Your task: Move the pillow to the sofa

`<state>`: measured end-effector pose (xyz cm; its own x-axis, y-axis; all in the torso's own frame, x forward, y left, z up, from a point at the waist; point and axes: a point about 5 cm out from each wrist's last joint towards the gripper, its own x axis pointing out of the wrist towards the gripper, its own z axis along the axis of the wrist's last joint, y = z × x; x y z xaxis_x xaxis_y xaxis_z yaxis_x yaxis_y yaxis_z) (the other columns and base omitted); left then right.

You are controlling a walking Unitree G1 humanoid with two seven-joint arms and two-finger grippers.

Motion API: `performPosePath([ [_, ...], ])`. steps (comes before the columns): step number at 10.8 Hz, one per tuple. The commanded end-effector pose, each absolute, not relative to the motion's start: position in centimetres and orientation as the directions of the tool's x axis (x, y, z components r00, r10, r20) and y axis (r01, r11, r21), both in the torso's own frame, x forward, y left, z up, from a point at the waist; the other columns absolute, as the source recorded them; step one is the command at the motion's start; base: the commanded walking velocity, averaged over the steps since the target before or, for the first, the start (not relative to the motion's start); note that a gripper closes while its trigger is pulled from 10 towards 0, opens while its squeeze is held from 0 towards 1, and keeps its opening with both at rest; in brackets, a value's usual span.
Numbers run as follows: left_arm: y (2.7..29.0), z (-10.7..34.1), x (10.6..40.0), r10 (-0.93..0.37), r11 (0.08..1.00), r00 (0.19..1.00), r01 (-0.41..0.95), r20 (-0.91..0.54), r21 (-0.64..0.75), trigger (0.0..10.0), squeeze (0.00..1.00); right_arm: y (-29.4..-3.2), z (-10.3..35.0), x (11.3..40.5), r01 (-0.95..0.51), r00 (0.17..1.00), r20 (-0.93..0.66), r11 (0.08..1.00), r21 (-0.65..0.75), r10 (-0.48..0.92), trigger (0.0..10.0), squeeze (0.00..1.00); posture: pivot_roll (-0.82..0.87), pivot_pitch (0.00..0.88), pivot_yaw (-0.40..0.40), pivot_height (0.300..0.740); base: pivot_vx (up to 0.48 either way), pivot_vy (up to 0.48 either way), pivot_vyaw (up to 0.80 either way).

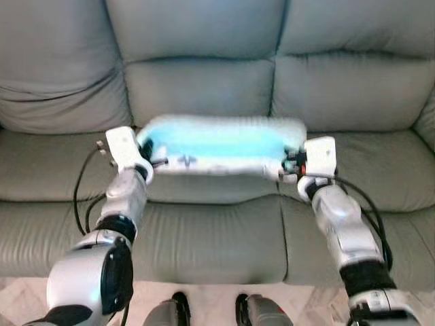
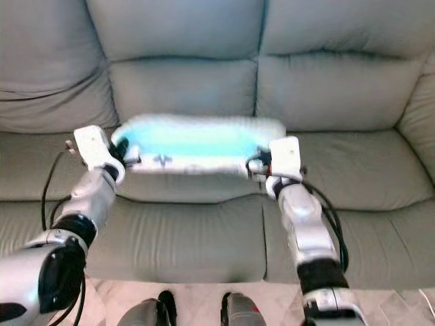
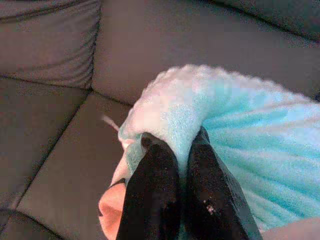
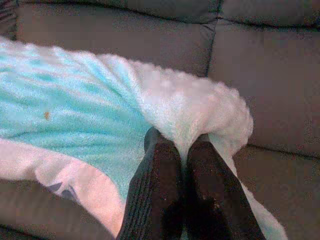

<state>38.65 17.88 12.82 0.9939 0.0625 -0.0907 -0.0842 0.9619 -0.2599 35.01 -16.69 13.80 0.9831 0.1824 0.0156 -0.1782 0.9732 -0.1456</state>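
I see the pillow (image 1: pixel 221 145), fluffy turquoise with white edges, held up in the air above the middle of the grey sofa's seat, gripped at both ends. My left gripper (image 3: pixel 175 150) has its two black fingers pinched together on a fold of fabric at the pillow's left end, and my right gripper (image 4: pixel 180 150) is clamped the same way on the white edge at the right end. Both silver arms reach forward over the near edge of the seat.
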Motion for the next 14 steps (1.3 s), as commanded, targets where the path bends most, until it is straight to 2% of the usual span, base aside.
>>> performPosePath([
  [1,19.9,10.9,37.6,0.156,0.948,0.974,-0.194,-0.165,-0.251,10.0,0.00,-18.1,11.6,34.2,-0.124,0.992,-0.046,0.983,-0.139,0.119,10.0,0.00,-0.28,0.321,0.021,0.740,0.000,0.000,0.00],
  [4,19.6,7.1,35.5,0.149,0.956,0.946,-0.212,-0.288,-0.203,10.0,0.00,-17.0,7.4,31.7,-0.163,0.979,-0.144,0.980,-0.113,0.146,10.0,0.00,-0.29,0.336,0.022,0.740,0.000,0.000,0.00],
  [6,18.7,6.3,35.1,0.115,0.960,0.947,-0.183,-0.299,-0.210,10.0,0.00,-15.5,6.4,31.1,-0.188,0.972,-0.158,0.979,-0.085,0.173,10.0,0.00,-0.28,0.342,0.021,0.740,0.000,0.000,0.00],
  [8,18.5,6.3,35.1,0.093,0.962,0.952,-0.162,-0.290,-0.221,10.0,0.00,-15.0,6.2,31.1,-0.203,0.969,-0.161,0.976,-0.085,0.187,10.0,0.00,-0.27,0.344,0.018,0.740,0.000,0.000,0.00],
  [9,19.6,7.5,35.7,0.144,0.952,0.951,-0.209,-0.275,-0.225,10.0,0.00,-16.0,7.6,33.0,-0.160,0.980,-0.138,0.981,-0.110,0.145,10.0,0.00,-0.27,0.353,0.014,0.740,0.000,0.000,0.00],
  [11,19.9,10.1,37.2,0.158,0.948,0.966,-0.206,-0.204,-0.244,10.0,0.00,-17.7,10.4,35.2,-0.097,0.993,-0.078,0.987,-0.128,0.087,10.0,0.00,-0.28,0.375,0.001,0.740,0.000,0.000,0.00],
  [14,20.5,12.2,38.0,0.187,0.928,0.976,-0.212,-0.107,-0.307,10.0,0.00,-18.5,14.7,37.2,-0.047,0.997,0.060,0.992,-0.121,0.054,10.0,0.00,-0.29,0.432,-0.024,0.740,0.000,0.000,0.00],
])
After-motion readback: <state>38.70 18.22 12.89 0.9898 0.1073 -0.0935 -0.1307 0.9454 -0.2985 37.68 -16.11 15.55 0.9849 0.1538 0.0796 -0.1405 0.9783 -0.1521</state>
